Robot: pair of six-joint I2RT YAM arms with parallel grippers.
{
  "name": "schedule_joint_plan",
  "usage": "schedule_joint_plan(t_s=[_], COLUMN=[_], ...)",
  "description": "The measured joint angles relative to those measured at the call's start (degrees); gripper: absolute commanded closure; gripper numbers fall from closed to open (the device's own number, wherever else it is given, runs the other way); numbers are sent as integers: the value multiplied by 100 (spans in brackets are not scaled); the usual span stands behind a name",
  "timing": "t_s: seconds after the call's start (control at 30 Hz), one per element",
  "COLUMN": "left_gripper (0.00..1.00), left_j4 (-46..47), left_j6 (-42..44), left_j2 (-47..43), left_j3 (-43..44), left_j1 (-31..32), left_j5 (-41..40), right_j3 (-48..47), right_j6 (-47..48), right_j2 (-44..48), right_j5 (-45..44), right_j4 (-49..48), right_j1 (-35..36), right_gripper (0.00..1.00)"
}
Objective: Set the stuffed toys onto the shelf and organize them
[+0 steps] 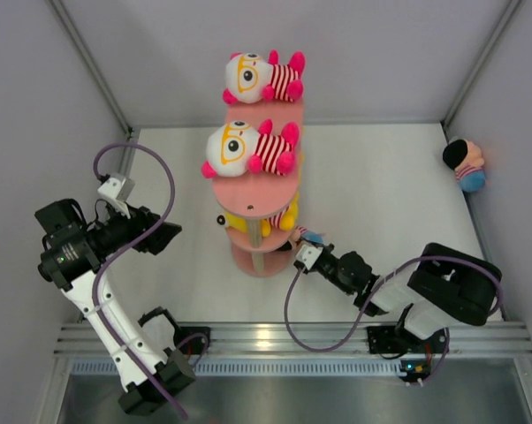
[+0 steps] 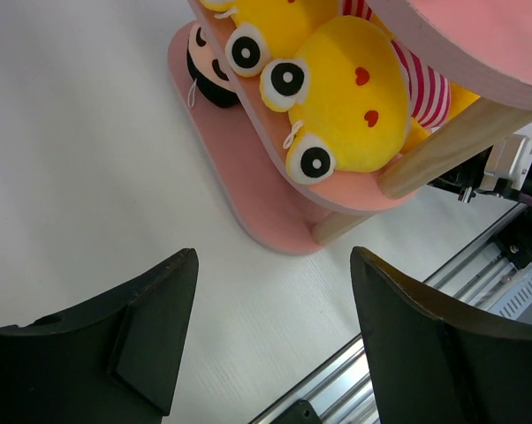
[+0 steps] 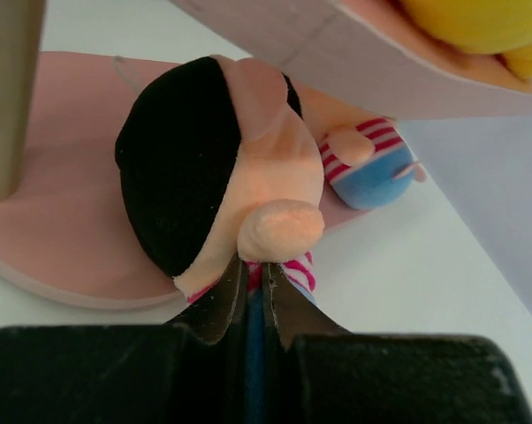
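While the right gripper (image 3: 253, 265) pinches the black-haired doll (image 3: 204, 168) tight, the doll sits half on the bottom tier of the shelf (image 3: 63, 212). If the gripper lets go too soon, the doll may roll off. The left gripper (image 2: 273, 261) has its fingers wide apart.

a white table (image 1: 381, 194) fills the middle, boxed by plain grey walls (image 1: 36, 106) at left, top and right; slanting metal posts (image 1: 90, 62) in the upper corners, a ridged metal rail (image 1: 248, 332) along the bottom
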State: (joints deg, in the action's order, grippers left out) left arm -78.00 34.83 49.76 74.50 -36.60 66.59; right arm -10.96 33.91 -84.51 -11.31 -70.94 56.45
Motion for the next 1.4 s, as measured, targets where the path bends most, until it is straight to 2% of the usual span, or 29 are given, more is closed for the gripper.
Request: schedule_joint_plan(t_s=[0.1,0.13,0.17,0.3,0.4,0.43,0.53,0.7,1.07,1.17,1.27,1.4], left_gripper=[24,24,24,24,24,24,24,24,23,23,23,23], left_j4=[0,0,0,0,0,0,2,2,0,-2,0,-2], left_j6=[13,15,24,42,42,42,39,52,101,116,120,120], left_j2=[0,0,0,26,103,122,155,116,-28,-63,-103,-125], left_j3=[0,0,0,0,0,0,0,0,0,0,0,0], left_j1=[0,0,2,2,0,2,0,0,0,0,2,0], left_j5=[0,0,2,31,83,101,107,103,98,101,101,103], right_j3=[0,2,4,7,7,7,17,166,-46,-173,-461,-962], right_j6=[-9,-9,-9,0,13,9,-15,-175,-1152,-1775,-2870,-4789], right_j2=[-278,-293,-293,-216,-81,-46,170,824,3088,3976,4723,5154], right_j5=[369,461,568,957,1141,1169,1237,1283,1307,1134,470,-595], right_j4=[-286,-343,-378,-433,-428,-428,-286,31,2667,3659,4699,6369], right_j1=[0,0,2,11,33,37,63,146,234,234,234,227], right_gripper=[100,95,86,78,60,51,37,27,23,14,13,13])
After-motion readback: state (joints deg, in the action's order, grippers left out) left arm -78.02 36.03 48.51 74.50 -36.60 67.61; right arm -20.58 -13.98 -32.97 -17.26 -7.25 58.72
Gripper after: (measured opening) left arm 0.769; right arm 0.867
